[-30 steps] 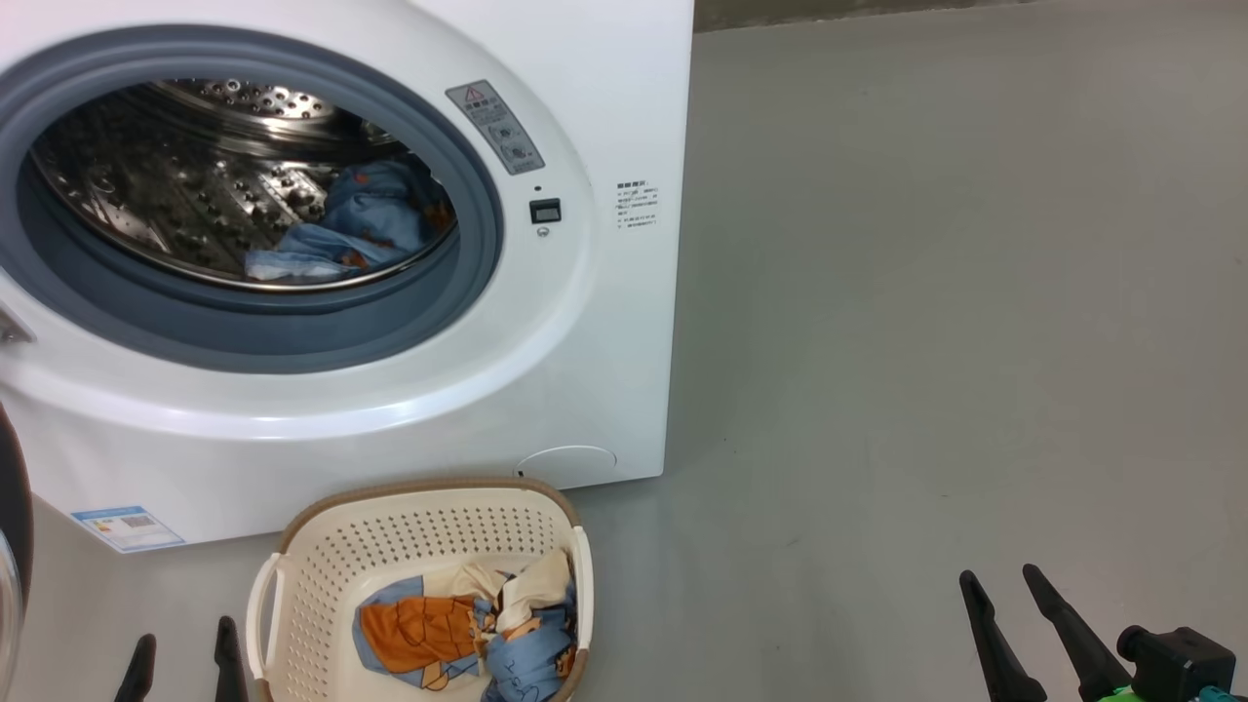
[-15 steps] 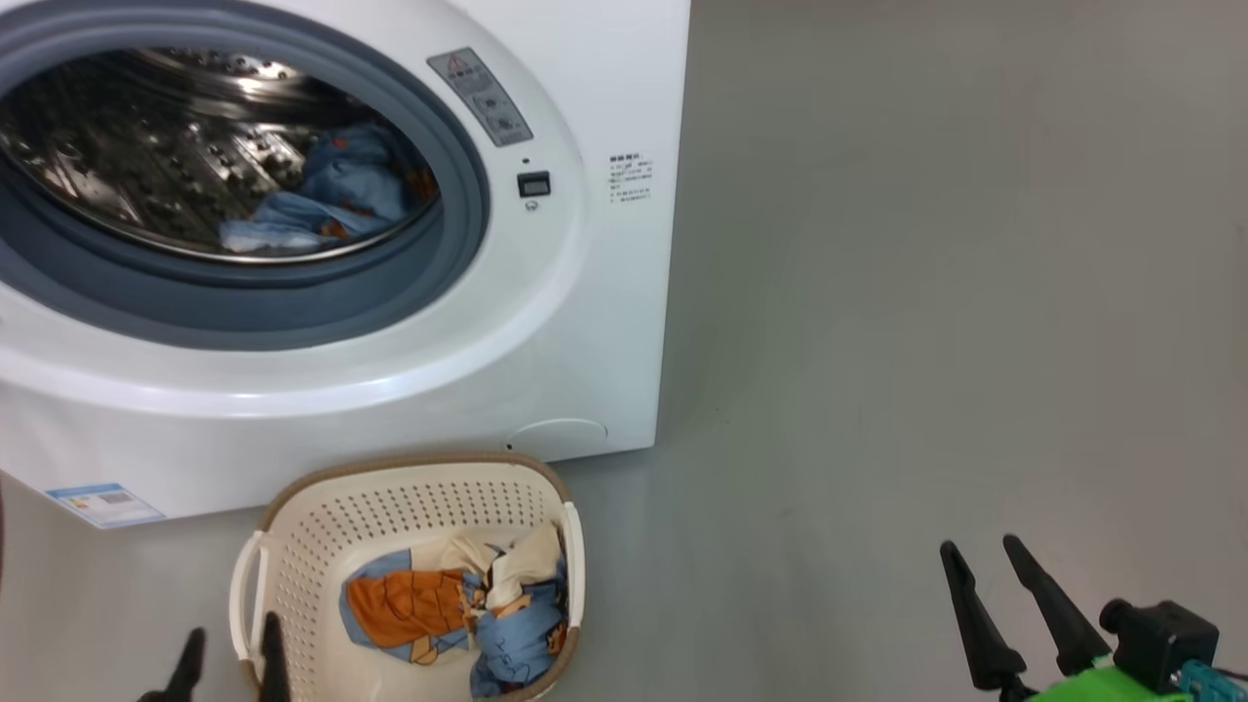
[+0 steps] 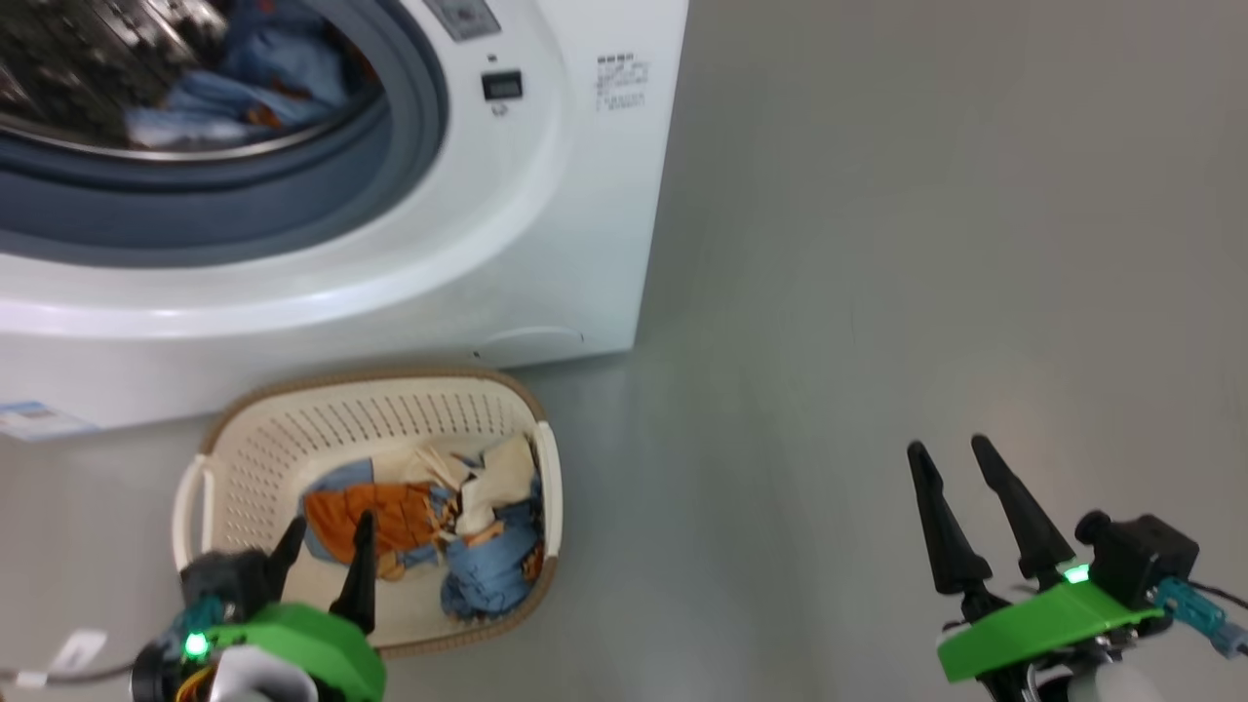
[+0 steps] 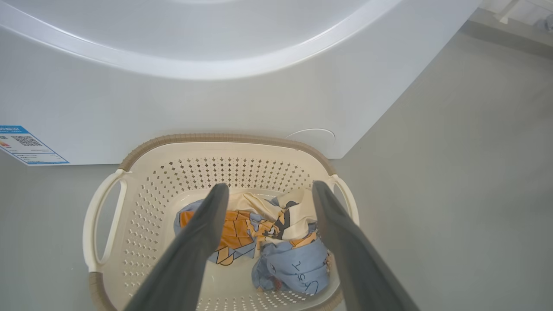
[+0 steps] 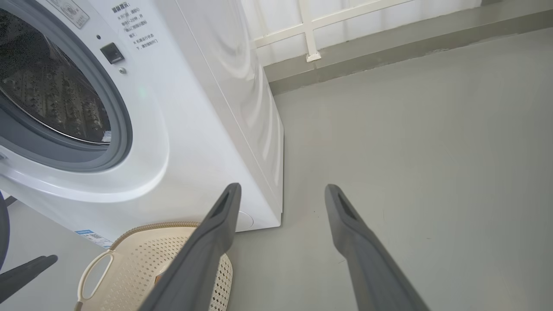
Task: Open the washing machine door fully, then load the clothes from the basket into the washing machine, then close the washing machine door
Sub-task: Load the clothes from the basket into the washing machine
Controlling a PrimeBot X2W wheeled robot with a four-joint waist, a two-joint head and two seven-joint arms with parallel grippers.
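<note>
The white washing machine (image 3: 546,244) stands at the upper left with its round opening uncovered, and blue clothes (image 3: 224,78) lie in the steel drum. A thin dark curve at the left border of the right wrist view may be the washing machine door (image 5: 3,229). The cream basket (image 3: 370,382) sits on the floor in front, holding more clothes (image 3: 419,526) in blue, orange and cream. My left gripper (image 3: 330,526) hangs open over the basket's near left side, above the clothes (image 4: 276,246), touching nothing. My right gripper (image 3: 948,448) stands open over bare floor to the right.
Grey floor (image 3: 926,244) stretches to the right of the machine. A blue label (image 4: 26,144) marks the machine's lower left front. A low ledge with white railing (image 5: 311,43) runs behind the machine. The basket (image 5: 142,255) sits just in front of the machine's base.
The head camera has tilted down, sliding the whole scene up. My left gripper has moved from beside the basket's left handle to over its inside. Both grippers stay open.
</note>
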